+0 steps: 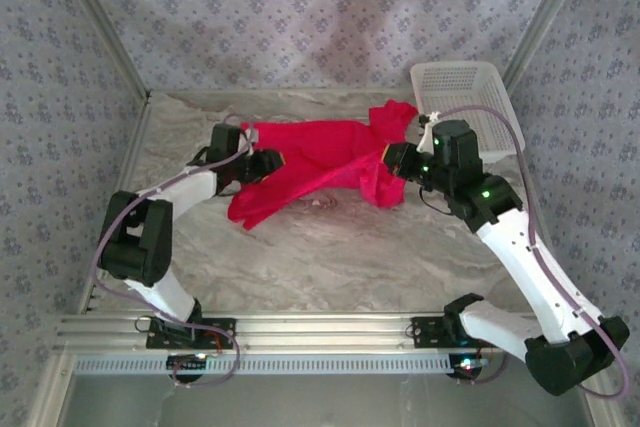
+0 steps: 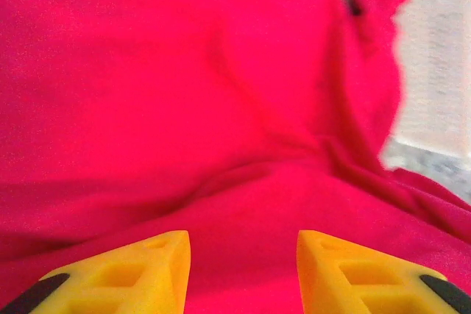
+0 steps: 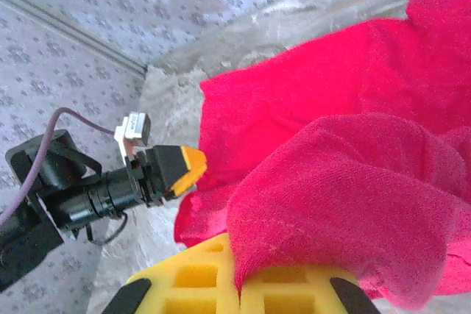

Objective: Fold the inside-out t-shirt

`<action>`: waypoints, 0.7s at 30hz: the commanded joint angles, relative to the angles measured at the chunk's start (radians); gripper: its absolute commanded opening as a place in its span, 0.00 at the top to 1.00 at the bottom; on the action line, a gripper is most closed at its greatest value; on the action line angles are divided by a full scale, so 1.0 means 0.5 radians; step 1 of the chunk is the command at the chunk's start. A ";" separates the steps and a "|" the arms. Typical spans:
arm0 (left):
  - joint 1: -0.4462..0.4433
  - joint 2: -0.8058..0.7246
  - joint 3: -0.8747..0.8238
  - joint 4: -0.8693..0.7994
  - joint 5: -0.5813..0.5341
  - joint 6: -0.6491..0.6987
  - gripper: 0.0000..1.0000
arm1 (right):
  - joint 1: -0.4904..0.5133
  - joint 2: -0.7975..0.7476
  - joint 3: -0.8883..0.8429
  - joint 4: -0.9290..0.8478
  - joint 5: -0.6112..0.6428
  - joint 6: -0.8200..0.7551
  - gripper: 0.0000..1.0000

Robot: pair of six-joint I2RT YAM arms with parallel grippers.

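Inside-out t-shirt (image 1: 318,152), soft crumpled red cloth, is pinched in the right claw (image 3: 239,284); left claw (image 2: 243,259) gapes, seemingly empty.

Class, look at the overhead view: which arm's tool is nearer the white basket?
Right. The right tool sits just off the near left corner of the basket, clamped on the red t-shirt. The left tool is at the shirt's opposite end, farther away.

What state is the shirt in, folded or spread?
Neither: the t-shirt lies bunched and creased, one edge pinched in the shut right gripper.
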 commanded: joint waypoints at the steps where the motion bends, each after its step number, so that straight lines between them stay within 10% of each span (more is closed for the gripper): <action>1: 0.083 0.072 -0.146 -0.259 -0.116 0.159 0.58 | -0.034 0.097 0.080 -0.368 -0.057 -0.100 1.00; 16: 0.281 0.206 -0.065 -0.435 -0.361 0.305 0.66 | -0.257 0.750 0.541 -0.402 -0.237 -0.230 1.00; 21: 0.127 0.043 0.041 -0.556 -0.531 0.359 0.69 | -0.159 1.439 0.838 -0.332 -0.673 -0.305 0.62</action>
